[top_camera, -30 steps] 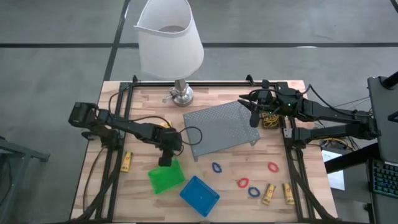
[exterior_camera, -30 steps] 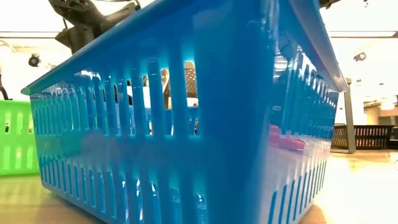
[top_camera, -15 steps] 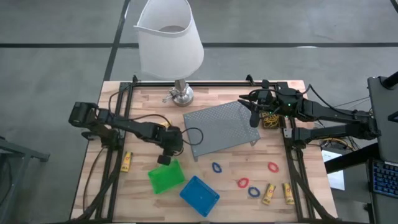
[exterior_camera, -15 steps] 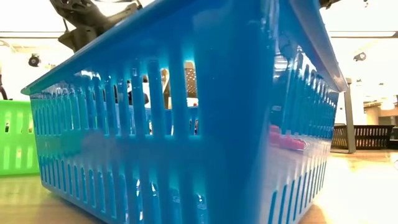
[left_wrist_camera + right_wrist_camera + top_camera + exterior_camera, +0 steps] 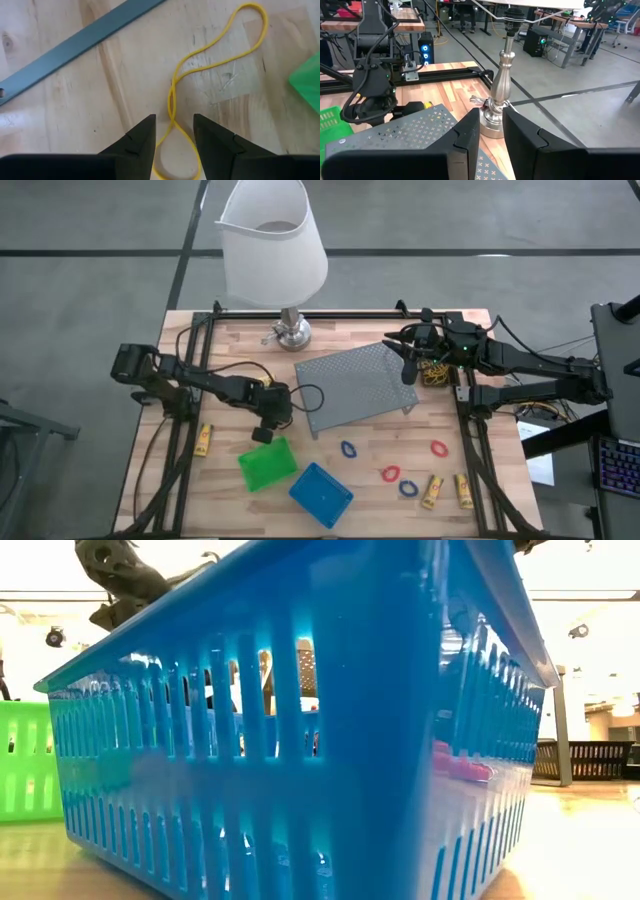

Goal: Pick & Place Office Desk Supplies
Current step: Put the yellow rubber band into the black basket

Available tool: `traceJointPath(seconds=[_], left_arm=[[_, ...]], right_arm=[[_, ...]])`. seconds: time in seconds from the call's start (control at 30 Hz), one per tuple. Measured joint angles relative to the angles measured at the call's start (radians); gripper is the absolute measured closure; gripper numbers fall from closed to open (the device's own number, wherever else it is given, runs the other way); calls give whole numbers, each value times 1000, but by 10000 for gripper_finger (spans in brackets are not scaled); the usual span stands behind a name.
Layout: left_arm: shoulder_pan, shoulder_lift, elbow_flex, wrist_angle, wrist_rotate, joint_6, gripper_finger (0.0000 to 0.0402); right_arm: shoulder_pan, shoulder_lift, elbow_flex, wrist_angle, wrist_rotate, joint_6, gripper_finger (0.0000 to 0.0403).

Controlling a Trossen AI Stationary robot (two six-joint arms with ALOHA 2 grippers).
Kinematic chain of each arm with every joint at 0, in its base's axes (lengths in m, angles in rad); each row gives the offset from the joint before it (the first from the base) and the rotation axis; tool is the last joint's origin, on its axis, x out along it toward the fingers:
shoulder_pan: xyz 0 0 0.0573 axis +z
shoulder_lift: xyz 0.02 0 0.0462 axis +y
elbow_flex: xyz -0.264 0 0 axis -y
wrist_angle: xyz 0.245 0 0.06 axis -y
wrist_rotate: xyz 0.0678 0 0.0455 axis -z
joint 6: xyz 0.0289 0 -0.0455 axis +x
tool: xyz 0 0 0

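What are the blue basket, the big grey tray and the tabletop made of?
The blue basket looks like glossy moulded plastic: light glows through its slotted walls. The grey tray seems perforated metal with a matte finish, though coated plastic is possible. The tabletop is pale wood, with visible grain and joined strips.

Overhead camera spans the table (image 5: 330, 340); low camera hugs blue bin (image 5: 300, 740).

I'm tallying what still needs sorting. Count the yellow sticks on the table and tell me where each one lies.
3. One yellow stick lies near the table's left edge, left of the green bin. Two lie side by side near the front right corner. Others may be hidden under the arms.
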Motion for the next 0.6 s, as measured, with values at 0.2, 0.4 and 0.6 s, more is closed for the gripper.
traceJointPath(seconds=[0.2, 0.4, 0.6], left_arm=[[16, 0, -2, 1, 0, 0, 266], [55, 14, -2, -1, 35, -4, 274], [64, 47, 3, 0, 58, -4, 282]], right_arm=[[0, 0, 0, 0, 0, 0, 316], [0, 0, 0, 0, 0, 0, 326], [0, 0, 0, -1, 0, 0, 335]])
